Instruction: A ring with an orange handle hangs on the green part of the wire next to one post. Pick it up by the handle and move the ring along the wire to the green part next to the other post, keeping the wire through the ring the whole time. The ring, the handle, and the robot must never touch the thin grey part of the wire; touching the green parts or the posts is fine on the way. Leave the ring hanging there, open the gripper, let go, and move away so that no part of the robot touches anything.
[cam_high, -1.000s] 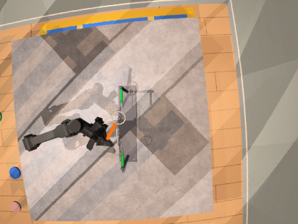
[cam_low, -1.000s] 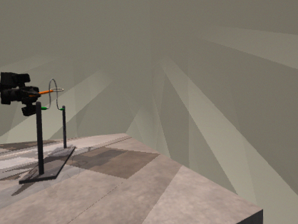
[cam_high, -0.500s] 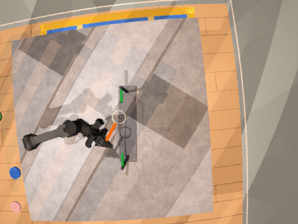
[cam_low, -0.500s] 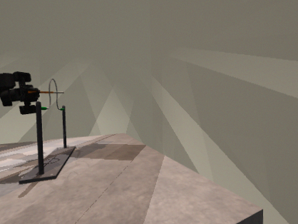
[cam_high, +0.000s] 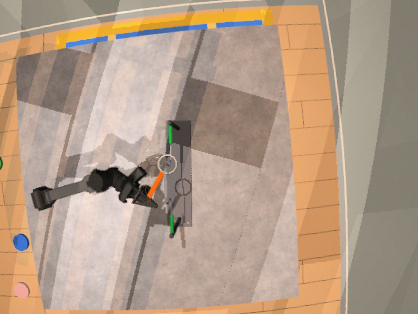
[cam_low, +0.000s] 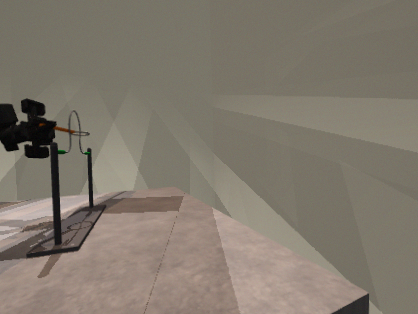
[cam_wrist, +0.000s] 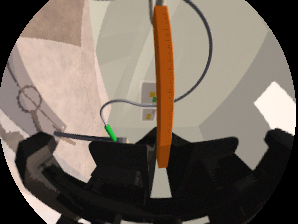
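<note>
One orange handle (cam_high: 156, 185) (cam_low: 65, 130) (cam_wrist: 165, 75) was gripped near its end by the black gripper (cam_high: 149, 199) (cam_low: 50, 127) (cam_wrist: 158, 129), whose fingers stood nearly closed on it. Beyond the fingertips, at the handle's other end, a thin pale ring (cam_high: 176, 165) (cam_low: 88, 134) was held up in the air, lying almost flat in the side view.

The pick-up was done, and the ring seemed to be around the wire (cam_low: 75, 112) (cam_wrist: 210, 47) at its tall arch, partway between the ends. Whether it touched the grey metal could not be told. Still to do were the rest of the crossing, hanging the ring on the goal's green part, letting go and backing off. Which end was the goal could not be told either.

The wire was slender, smooth and curving. One green sleeve (cam_high: 172, 225) (cam_low: 61, 152) lay closer to the gripper, the other green sleeve (cam_high: 170, 134) (cam_low: 87, 153) farther off. The dark, straight near post (cam_low: 56, 200) and far post (cam_low: 90, 180) rose from a flat rectangular base (cam_high: 186, 217) (cam_low: 37, 251), below the gripper. The handle looked flat-sided and matte, like a slim bar.
</note>
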